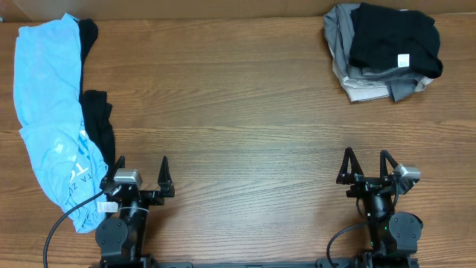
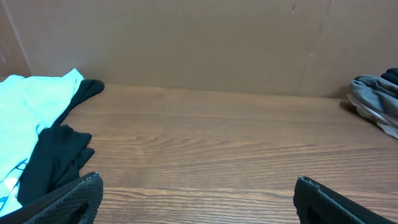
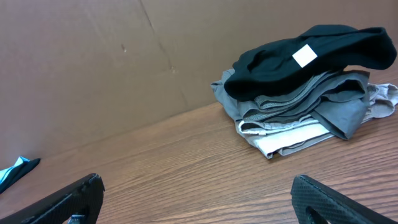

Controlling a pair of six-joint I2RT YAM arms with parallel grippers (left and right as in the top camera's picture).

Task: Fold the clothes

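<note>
Overhead, a crumpled light blue cloth T-shirt (image 1: 44, 112) with white printed lettering lies stretched along the left side of the brown wood-grain worktop (image 1: 238, 112). A long black cloth garment (image 1: 97, 126) lies against the shirt's inner edge. At the worktop's far right corner sits a pile of folded garments (image 1: 383, 52), with a black one bearing a small white tag (image 1: 403, 59) on top.

Only this view takes in both heaps and both arms at once. The right wrist view shows the pile from the side, which the overhead view flattens: the black piece is draped over grey layers, with a pale one at the bottom. Only a sliver of blue cloth shows at its left margin. The left wrist view catches the T-shirt and black garment up close at the worktop's left, just the grey edge of the pile at the right, and a plain brown cardboard wall (image 2: 199, 43) along the worktop's far edge.

Both arms sit drawn back at the worktop's near edge, one toward each side, with their fingers pointing towards the far edge. The left tool (image 1: 141, 164), just beside the T-shirt's near end, has its jaws spread wide and grips nothing. The right tool (image 1: 366, 155) is likewise fully spread and empty, well apart from the pile.
</note>
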